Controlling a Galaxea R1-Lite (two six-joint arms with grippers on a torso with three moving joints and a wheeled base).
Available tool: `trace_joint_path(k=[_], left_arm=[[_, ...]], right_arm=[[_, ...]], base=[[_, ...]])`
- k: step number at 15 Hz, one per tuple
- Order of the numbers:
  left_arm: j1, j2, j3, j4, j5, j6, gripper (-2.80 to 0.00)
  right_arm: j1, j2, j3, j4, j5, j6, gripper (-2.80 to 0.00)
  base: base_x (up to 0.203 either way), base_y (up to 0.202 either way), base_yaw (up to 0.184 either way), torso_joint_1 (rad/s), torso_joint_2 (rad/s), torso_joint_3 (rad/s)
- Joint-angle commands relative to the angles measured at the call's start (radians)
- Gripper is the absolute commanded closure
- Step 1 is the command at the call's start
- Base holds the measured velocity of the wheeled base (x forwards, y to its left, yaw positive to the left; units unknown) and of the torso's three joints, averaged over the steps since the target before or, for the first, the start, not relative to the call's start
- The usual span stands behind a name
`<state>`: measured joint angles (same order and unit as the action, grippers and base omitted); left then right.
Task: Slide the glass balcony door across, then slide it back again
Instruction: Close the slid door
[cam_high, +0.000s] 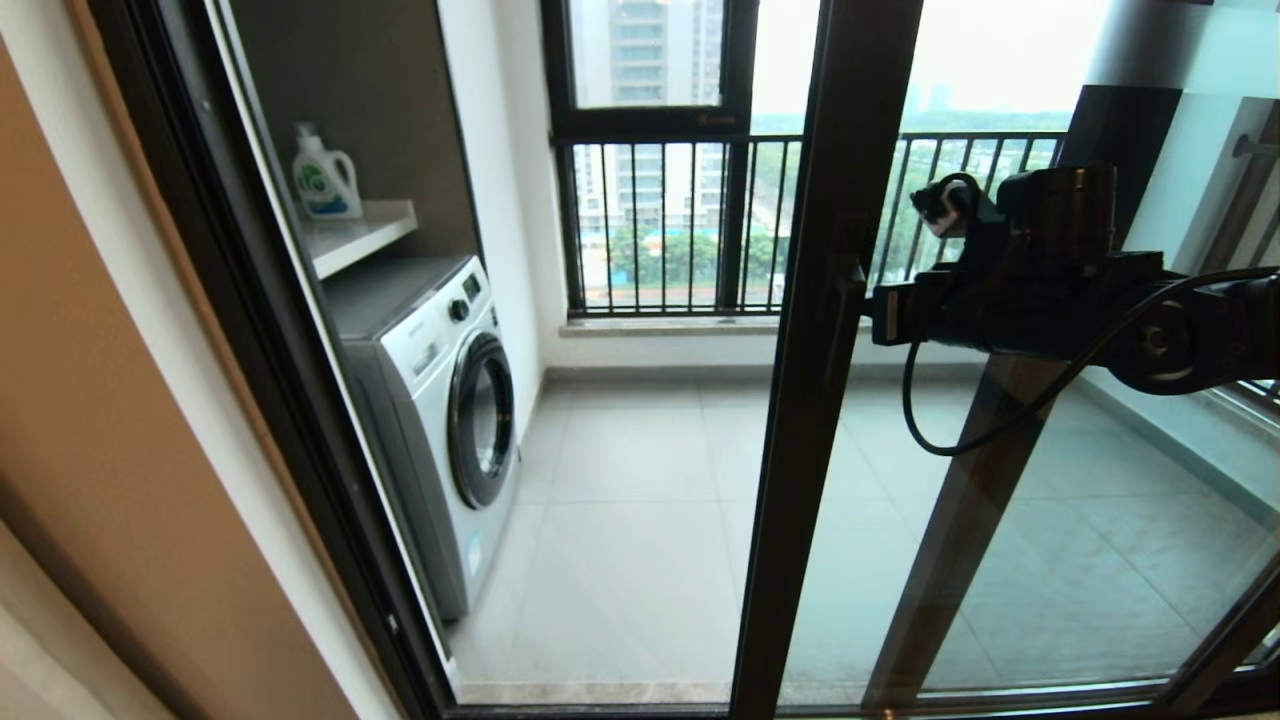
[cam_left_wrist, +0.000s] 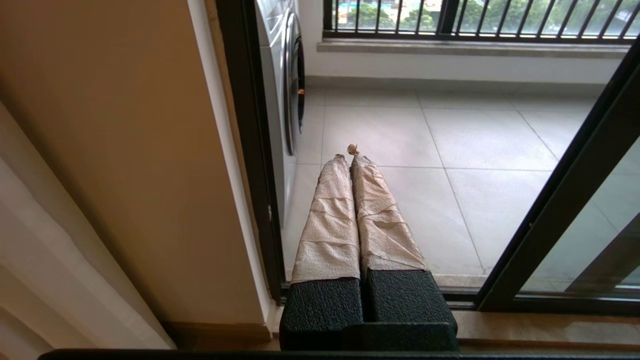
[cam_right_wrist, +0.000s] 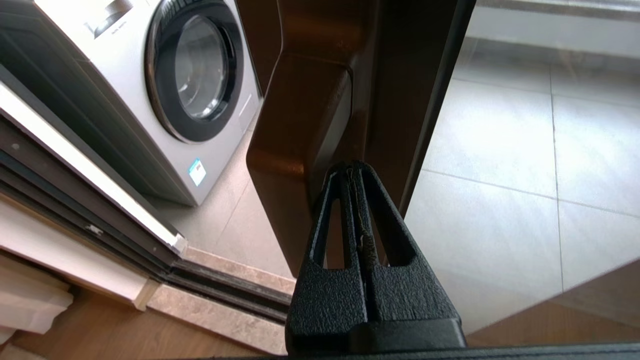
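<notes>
The glass balcony door's dark brown upright (cam_high: 815, 330) stands right of the middle in the head view, with an open gap to its left. My right gripper (cam_high: 878, 312) reaches in from the right at handle height. In the right wrist view it (cam_right_wrist: 352, 169) is shut with nothing between its fingers, tips tucked into the gap between the bar handle (cam_right_wrist: 295, 125) and the upright (cam_right_wrist: 400, 75). My left gripper (cam_left_wrist: 347, 151), its fingers wrapped in beige tape, is shut and hangs low near the left jamb; the door's frame (cam_left_wrist: 560, 200) shows beside it.
A white washing machine (cam_high: 440, 400) stands on the balcony left of the opening, with a detergent bottle (cam_high: 325, 178) on a shelf above it. The far window has black railing bars (cam_high: 680, 220). A second dark-framed panel (cam_high: 975, 490) lies behind the door. The floor track (cam_right_wrist: 215, 285) runs along the threshold.
</notes>
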<state>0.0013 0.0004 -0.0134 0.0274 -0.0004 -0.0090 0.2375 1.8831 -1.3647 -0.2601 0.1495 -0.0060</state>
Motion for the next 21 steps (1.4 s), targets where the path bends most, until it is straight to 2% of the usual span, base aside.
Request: trace_joint_path(k=[1, 9, 12, 17, 21], left_arm=[[0.000, 0.001, 0.001, 0.000, 0.000, 0.000, 0.00], [0.000, 0.001, 0.001, 0.000, 0.000, 0.000, 0.00], [0.000, 0.001, 0.000, 0.000, 0.000, 0.000, 0.00], [0.000, 0.001, 0.001, 0.000, 0.000, 0.000, 0.00], [0.000, 0.001, 0.001, 0.000, 0.000, 0.000, 0.00]], right_arm=[[0.042, 0.033, -0.003, -0.011, -0.017, 0.000, 0.00], [0.174, 0.110, -0.086, -0.027, -0.072, 0.048, 0.00], [0.230, 0.162, -0.124, -0.071, -0.138, 0.060, 0.00], [0.306, 0.234, -0.194, -0.087, -0.163, 0.084, 0.00], [0.356, 0.278, -0.275, -0.087, -0.228, 0.089, 0.00]], base=[[0.000, 0.000, 0.000, 0.000, 0.00, 0.000], [0.000, 0.000, 0.000, 0.000, 0.00, 0.000], [0.000, 0.000, 0.000, 0.000, 0.00, 0.000], [0.000, 0.000, 0.000, 0.000, 0.00, 0.000], [0.000, 0.000, 0.000, 0.000, 0.00, 0.000]])
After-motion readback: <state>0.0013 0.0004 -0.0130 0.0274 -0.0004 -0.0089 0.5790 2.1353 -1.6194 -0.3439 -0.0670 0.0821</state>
